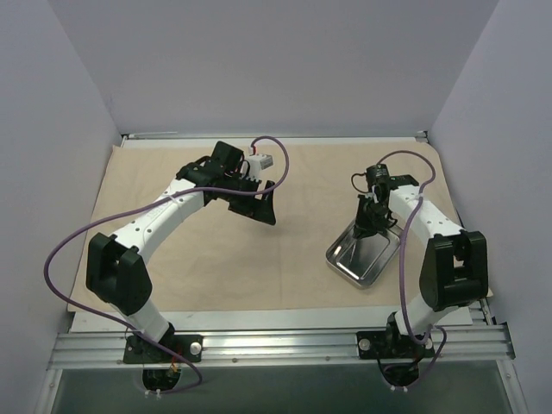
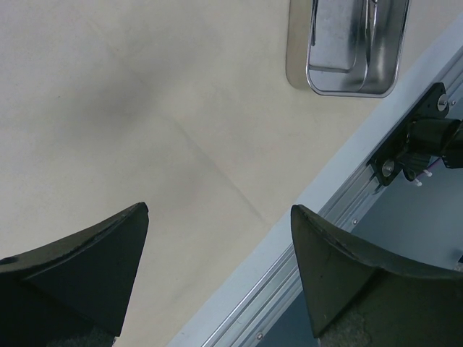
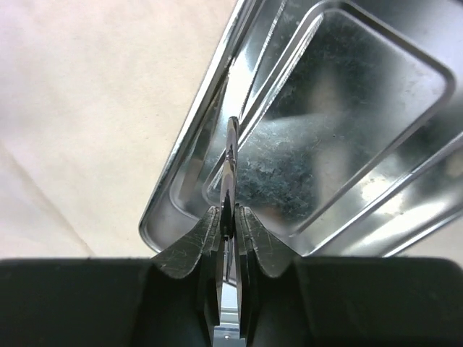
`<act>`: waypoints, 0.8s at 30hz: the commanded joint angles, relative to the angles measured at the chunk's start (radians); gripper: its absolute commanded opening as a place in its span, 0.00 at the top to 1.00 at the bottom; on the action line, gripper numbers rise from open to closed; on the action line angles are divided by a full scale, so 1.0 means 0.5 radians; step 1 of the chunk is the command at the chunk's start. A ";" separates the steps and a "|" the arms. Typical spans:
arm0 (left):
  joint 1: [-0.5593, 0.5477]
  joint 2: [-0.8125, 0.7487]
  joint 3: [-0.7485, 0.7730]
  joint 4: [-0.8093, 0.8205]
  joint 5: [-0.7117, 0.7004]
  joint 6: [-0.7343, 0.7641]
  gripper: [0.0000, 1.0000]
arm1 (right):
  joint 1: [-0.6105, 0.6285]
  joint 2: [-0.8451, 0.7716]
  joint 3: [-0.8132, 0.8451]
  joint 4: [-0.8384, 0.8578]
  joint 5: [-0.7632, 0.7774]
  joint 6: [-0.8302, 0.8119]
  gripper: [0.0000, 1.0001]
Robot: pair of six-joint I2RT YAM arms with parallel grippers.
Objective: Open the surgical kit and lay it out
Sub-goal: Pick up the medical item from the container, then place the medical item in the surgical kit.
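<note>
Pinching thin steel instrument narrow in R gripper, over rim of tray ahead. Prob. stiff, light, slick: hold mid-shank, firm, w/o twisting. Holding L gripper wide, empty, over soft cloth below.

Bright even light; soft shadows on cloth; glare on steel tray.

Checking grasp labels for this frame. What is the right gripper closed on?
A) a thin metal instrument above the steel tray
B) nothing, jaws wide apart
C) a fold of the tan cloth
A: in the right wrist view, the right gripper pinches a thin metal instrument, seen edge-on, over the steel tray.
</note>
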 commanded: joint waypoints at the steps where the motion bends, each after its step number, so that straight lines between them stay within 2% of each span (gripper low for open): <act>1: 0.006 -0.080 0.104 0.014 0.012 -0.053 0.12 | -0.017 -0.131 0.117 -0.248 0.071 -0.096 1.00; 7: 0.009 -0.083 0.104 0.081 0.150 -0.130 0.12 | -0.032 -0.201 0.111 -0.227 -0.103 -0.173 1.00; 10: 0.006 -0.108 0.052 0.225 0.315 -0.161 0.12 | -0.029 -0.229 0.129 -0.090 -0.513 -0.314 1.00; 11: 0.012 -0.132 0.031 0.262 0.389 -0.149 0.12 | -0.020 -0.220 0.129 0.017 -0.961 -0.399 1.00; 13: 0.034 -0.175 -0.018 0.414 0.634 -0.148 0.12 | 0.053 -0.183 0.200 0.113 -1.357 -0.464 1.00; 14: 0.049 -0.230 -0.085 0.482 0.717 -0.161 0.12 | 0.169 -0.174 0.246 0.162 -1.437 -0.471 1.00; 18: 0.123 -0.350 -0.199 0.667 0.963 -0.170 0.12 | 0.311 -0.091 0.387 0.276 -1.802 -0.400 1.00; 24: 0.212 -0.476 -0.374 0.786 1.273 -0.182 0.12 | 0.480 -0.082 0.491 0.273 -2.049 -0.443 1.00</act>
